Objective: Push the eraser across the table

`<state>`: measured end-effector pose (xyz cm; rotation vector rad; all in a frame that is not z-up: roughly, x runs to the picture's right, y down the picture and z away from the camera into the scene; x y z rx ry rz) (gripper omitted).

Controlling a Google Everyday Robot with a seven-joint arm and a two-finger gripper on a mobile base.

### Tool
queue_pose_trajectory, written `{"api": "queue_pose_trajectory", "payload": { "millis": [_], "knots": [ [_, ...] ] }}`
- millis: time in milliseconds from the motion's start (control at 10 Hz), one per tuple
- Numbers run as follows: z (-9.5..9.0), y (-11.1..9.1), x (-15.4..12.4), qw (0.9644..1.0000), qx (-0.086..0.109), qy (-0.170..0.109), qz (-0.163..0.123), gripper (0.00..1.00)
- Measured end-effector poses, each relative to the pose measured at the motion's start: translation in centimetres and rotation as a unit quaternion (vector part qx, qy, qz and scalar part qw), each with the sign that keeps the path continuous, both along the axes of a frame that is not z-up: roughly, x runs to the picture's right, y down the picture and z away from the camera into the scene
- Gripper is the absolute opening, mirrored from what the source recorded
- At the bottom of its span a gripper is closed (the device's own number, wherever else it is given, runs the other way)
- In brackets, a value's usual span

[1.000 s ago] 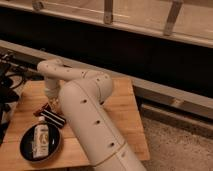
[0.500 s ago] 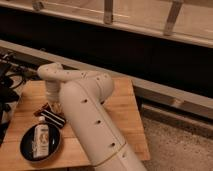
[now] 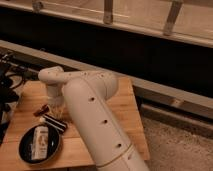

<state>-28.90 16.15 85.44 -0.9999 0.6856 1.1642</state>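
A dark rectangular eraser (image 3: 55, 123) lies on the wooden table (image 3: 125, 107), left of centre, angled towards the front right. My gripper (image 3: 56, 104) reaches down at the end of the white arm (image 3: 95, 115), just behind the eraser and close above the tabletop. The arm's wrist hides most of it. A small dark reddish object (image 3: 41, 110) lies just left of the gripper.
A black round plate (image 3: 25, 150) holding a white bottle (image 3: 40, 142) sits at the table's front left, close to the eraser. Dark cables and gear (image 3: 7, 82) lie off the left edge. A grey ledge and dark wall run behind the table.
The arm's wrist has dipped slightly lower over the table. The eraser has shifted a little towards the front right, if at all.
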Motion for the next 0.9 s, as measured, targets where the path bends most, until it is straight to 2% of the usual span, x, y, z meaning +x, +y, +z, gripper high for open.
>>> {"api": "queue_pose_trajectory", "payload": {
  "millis": [900],
  "knots": [
    [0.2,-1.8,-0.6,0.9999,0.014,-0.006,-0.003,0.0]
  ]
}}
